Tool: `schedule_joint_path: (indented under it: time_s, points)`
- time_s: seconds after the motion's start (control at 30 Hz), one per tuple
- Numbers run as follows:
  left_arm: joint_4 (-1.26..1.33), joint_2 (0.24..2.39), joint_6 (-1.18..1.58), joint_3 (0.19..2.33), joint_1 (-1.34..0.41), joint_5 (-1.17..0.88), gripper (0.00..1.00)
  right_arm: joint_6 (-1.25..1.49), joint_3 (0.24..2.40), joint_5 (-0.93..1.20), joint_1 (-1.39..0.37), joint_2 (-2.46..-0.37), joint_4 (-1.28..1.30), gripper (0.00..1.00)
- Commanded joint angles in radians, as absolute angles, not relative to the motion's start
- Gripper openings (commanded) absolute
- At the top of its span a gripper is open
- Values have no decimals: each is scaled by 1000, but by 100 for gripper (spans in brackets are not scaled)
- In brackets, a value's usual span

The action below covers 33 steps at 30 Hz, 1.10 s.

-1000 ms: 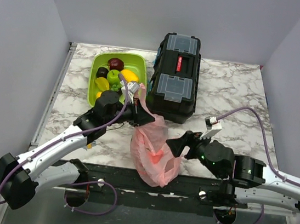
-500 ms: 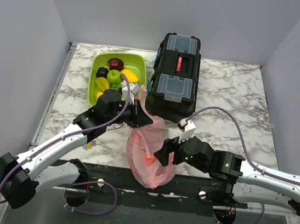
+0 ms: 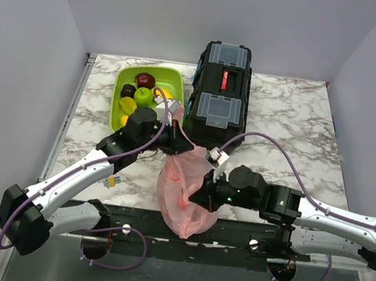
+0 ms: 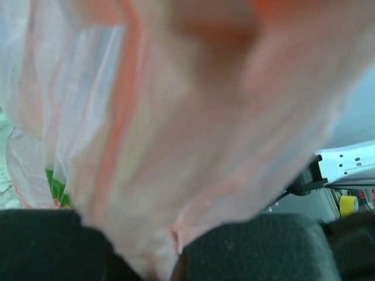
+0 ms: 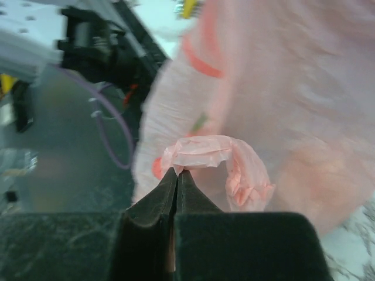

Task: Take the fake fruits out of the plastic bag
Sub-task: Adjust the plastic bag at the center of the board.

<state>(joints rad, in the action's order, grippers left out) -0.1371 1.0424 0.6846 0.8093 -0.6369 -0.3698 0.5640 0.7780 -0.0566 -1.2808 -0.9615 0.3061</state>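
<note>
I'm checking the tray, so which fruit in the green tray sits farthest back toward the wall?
The dark maroon apple, at the tray's far end; the bright green apple lies in front of it.

Top cam: plastic bag (image 3: 184, 181) sits at the desk (image 3: 288, 119) near edge, its lower part hanging over the edge. Left claw (image 3: 174, 141) pinches the bag's top corner, film pulled to a point. Right claw (image 3: 199, 196) is pressed into the bag's right side, tips shut on a pinch of the film. Reddish lump (image 3: 184, 198) shows through the film. Black toolbox (image 3: 220, 93) is just behind the bag. Lime-green tray (image 3: 122, 76) to its left holds a maroon apple (image 3: 145, 79) and a green apple (image 3: 142, 96), plus other fruit.
</note>
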Motion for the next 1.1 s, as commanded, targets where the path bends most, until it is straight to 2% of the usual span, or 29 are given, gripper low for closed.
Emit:
schedule_joint_path:
  time_s: [0.0, 0.1, 0.17, 0.23, 0.33, 0.43, 0.47, 0.57, 0.63, 0.83, 1.0, 1.07]
  points:
    - [-63, 1088, 718, 870, -631, -378, 2, 520, 880, 241, -1282, -1049, 206, 1]
    - [-45, 1109, 726, 887, -622, -389, 1, 574, 897, 436, -1302, -1167, 40, 1]
    - [-48, 1122, 716, 905, -610, -397, 0, 580, 919, 453, -1362, -1252, -73, 1]
    - [-55, 1133, 707, 921, -595, -412, 0, 569, 963, 404, -1408, -1355, -106, 1]
    - [-60, 1146, 688, 937, -581, -445, 0, 547, 1060, 227, -1443, -1506, -9, 1]
    - [-63, 1139, 680, 923, -567, -452, 0, 530, 1086, 109, -1461, -1528, 59, 2]
    - [-60, 1134, 677, 914, -564, -455, 0, 531, 1068, 99, -1462, -1512, 48, 9]
    - [-54, 1127, 672, 891, -550, -471, 0, 522, 1027, 113, -1461, -1431, 36, 37]
    - [-47, 1123, 668, 878, -538, -481, 0, 518, 1025, 108, -1462, -1389, 82, 47]
    - [-53, 1103, 633, 858, -513, -482, 0, 526, 1007, 97, -1461, -1253, 199, 64]
    - [-78, 1089, 609, 854, -502, -468, 0, 534, 977, 134, -1462, -1134, 194, 67]
    - [-81, 1085, 609, 854, -500, -471, 0, 532, 951, 55, -1461, -1085, 206, 67]
